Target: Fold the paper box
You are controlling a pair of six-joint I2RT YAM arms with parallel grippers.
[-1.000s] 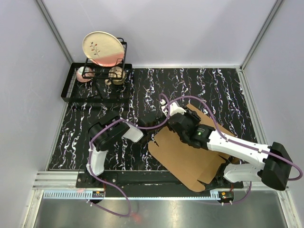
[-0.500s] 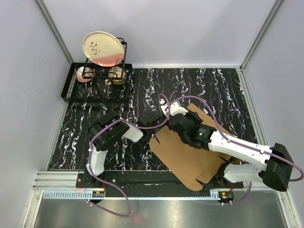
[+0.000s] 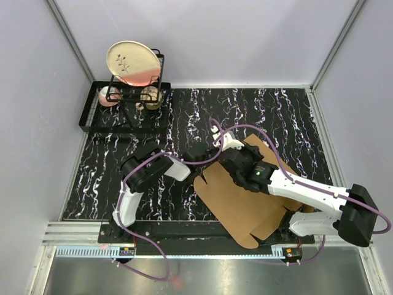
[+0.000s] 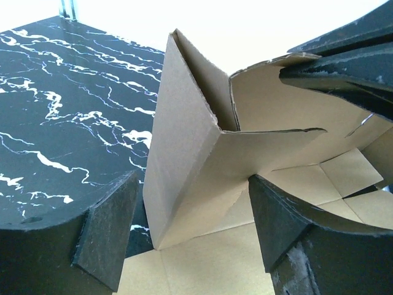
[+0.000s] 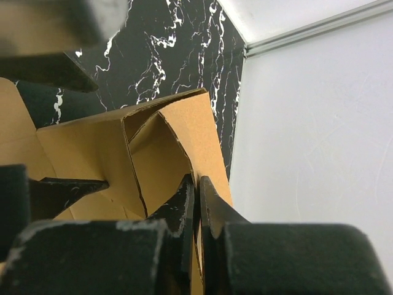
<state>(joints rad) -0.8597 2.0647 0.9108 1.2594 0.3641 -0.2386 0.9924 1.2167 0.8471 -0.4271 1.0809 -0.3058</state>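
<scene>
**A:** Where, and in what shape?

**B:** Lies toward the near right corner of the black, white-veined marble counter [image 3: 153, 123]: a brown die-cut cardboard paper box [image 3: 236, 203], one corner reaching the near edge. Mostly flat and open. Only at the far left end stands up as a wall, with a creased corner flap leaning inward.

**A:** Held by anything?

**B:** Pinched by the right gripper [image 5: 196, 203], jaws all but closed on the thin edge of a raised flap. Straddled by the left gripper [image 4: 193, 227], with fingers [image 4: 107, 236] spread wide on either side of the upright corner and apparently touching nothing.

**A:** Far along, then?

**B:** Hardly, judging by this. One wall up and one corner crease begun, nothing tucked or locked. Leaves the remaining walls to raise, the flaps to fold in and the corners to seat. Looks like an early stage, with most of the folding not yet done.
</scene>
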